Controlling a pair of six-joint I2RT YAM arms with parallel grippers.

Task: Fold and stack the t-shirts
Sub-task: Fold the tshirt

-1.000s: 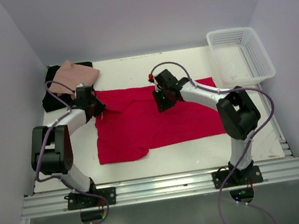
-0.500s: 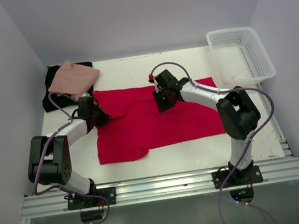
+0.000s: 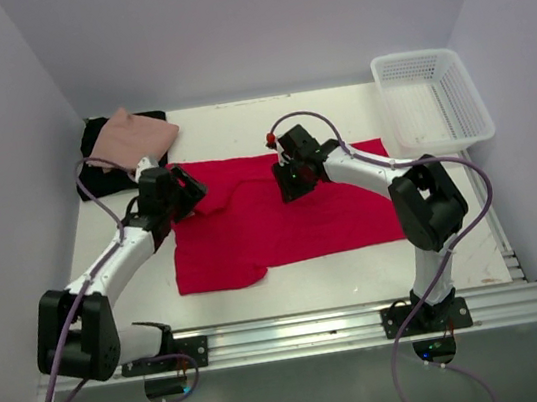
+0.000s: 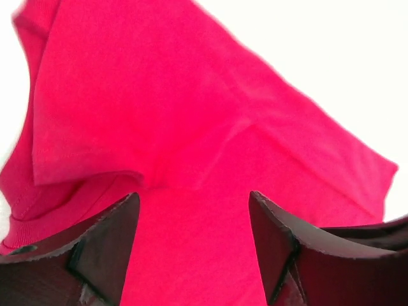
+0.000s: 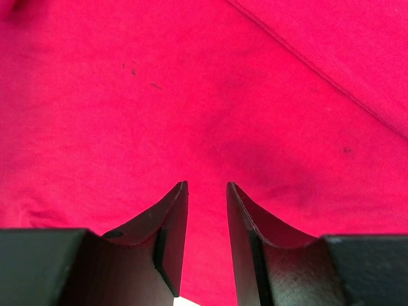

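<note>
White table; red t-shirt under empty jaws: left wide, right slightly parted.

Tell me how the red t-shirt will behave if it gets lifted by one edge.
Probably floppy: the red t-shirt lies flat on the table with soft creases and one part folded over. It is likely light, since the cloth looks thin. If pushed, it would probably bunch rather than slide whole.
</note>
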